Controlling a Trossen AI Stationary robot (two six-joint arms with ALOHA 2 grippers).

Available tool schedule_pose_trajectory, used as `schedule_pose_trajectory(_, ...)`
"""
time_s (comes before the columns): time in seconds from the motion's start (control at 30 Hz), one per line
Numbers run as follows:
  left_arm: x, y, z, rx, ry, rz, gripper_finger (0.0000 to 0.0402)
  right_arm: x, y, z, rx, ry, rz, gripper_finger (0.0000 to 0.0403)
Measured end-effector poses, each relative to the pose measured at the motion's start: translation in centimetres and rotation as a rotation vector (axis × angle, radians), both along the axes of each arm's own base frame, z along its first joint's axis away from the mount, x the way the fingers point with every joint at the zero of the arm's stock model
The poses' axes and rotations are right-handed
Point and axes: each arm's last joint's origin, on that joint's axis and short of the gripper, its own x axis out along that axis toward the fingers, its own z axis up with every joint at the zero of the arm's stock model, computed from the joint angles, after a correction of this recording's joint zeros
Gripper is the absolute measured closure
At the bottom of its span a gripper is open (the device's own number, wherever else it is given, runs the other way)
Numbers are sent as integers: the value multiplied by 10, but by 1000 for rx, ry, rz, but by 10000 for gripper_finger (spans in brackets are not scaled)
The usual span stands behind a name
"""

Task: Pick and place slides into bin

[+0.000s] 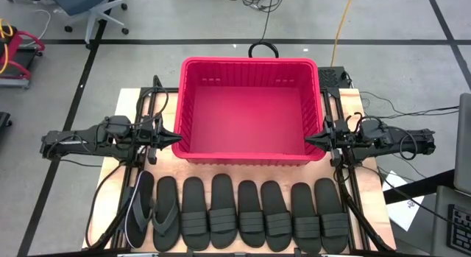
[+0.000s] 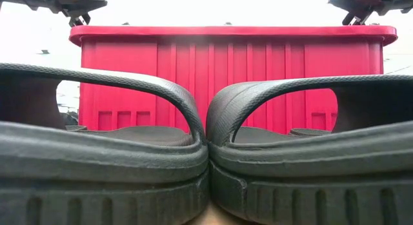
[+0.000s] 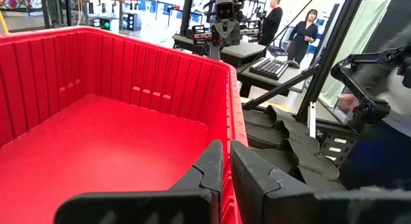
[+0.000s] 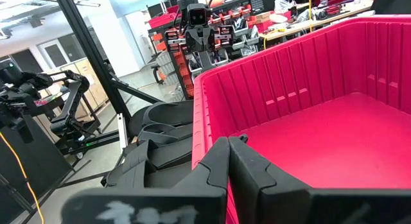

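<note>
The red bin [image 1: 250,110] stands empty at the middle of the table, toward its far side. Eight black slides lie sole down in a row along the near edge [image 1: 239,213]. The two at the left are flip-flops [image 1: 154,211]; the others have wide straps. Two of the wide-strapped slides fill the low view [image 2: 206,154]. My left gripper [image 1: 176,138] [image 3: 226,146] is shut and hovers just above the bin's near left corner. My right gripper [image 1: 309,139] [image 4: 228,139] is shut and hovers just above the near right corner. Both show above the rim in the low view.
Black frame rails run along the table's left [image 1: 140,176] and right [image 1: 346,191] sides beside the slides. Cables lie behind the bin [image 1: 261,47]. An office chair [image 1: 88,10] stands beyond the far left. Two people stand far off in the room [image 3: 289,28].
</note>
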Motion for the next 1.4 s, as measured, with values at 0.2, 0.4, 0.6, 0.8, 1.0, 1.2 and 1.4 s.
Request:
schedule_pose_trajectory(0.2, 0, 0, 0, 0, 0, 0, 376, 0, 0, 0, 0, 0, 0, 403)
schedule_pose_trajectory(0.4, 0, 0, 0, 0, 0, 0, 376, 0, 0, 0, 0, 0, 0, 403)
schedule_pose_trajectory(0.6, 0, 0, 0, 0, 0, 0, 376, 0, 0, 0, 0, 0, 0, 403)
schedule_pose_trajectory(0.8, 0, 0, 0, 0, 0, 0, 376, 0, 0, 0, 0, 0, 0, 403)
schedule_pose_trajectory(1.0, 0, 0, 0, 0, 0, 0, 376, 0, 0, 0, 0, 0, 0, 403)
schedule_pose_trajectory(1.2, 0, 0, 0, 0, 0, 0, 376, 0, 0, 0, 55, -1, -4, 403)
schedule_pose_trajectory(1.4, 0, 0, 0, 0, 0, 0, 376, 2, 0, 0, 120, 2, -9, 403)
